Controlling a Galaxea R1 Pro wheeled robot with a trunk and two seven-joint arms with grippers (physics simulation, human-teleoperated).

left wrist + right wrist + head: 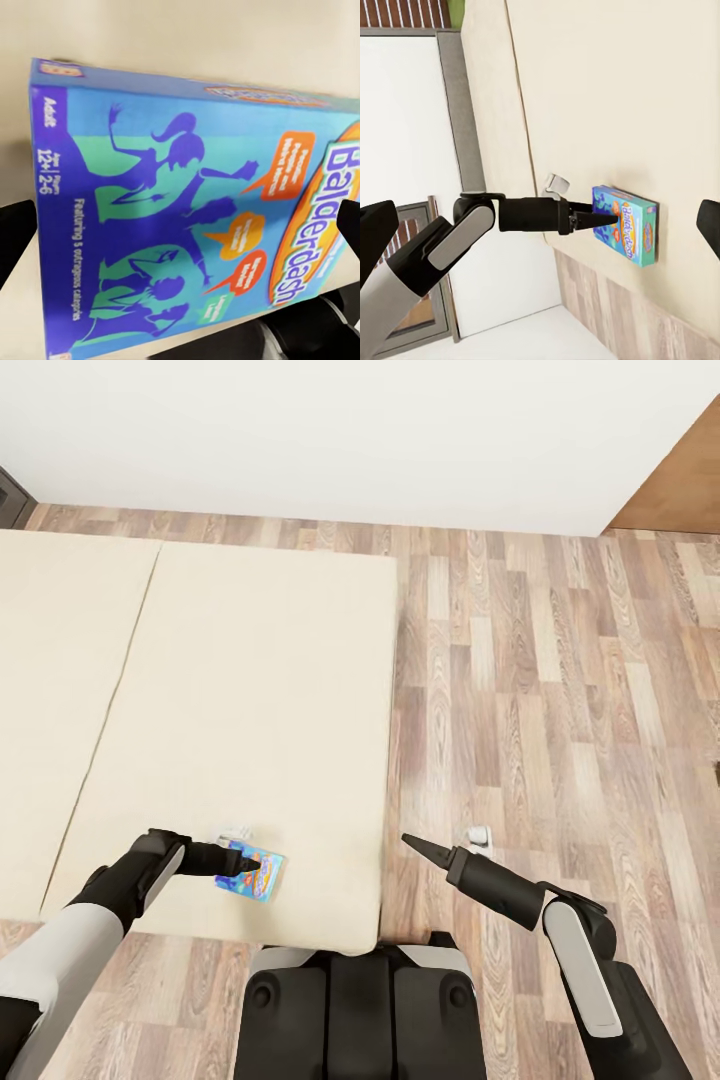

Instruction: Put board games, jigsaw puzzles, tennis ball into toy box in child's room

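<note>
Right now the left gripper (248, 857) is hovering spread open at the blue game box (250, 873), lying on the bed (250, 690) near its edge. Probably light, stiff and slick cardboard; pinching across its narrow sides looks best.

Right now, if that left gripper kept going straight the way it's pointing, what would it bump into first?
The blue board game lying on the bed. The left gripper points right at it, and the left wrist view shows the box close between its open fingers. It may already be touching; depth is unclear.
</note>
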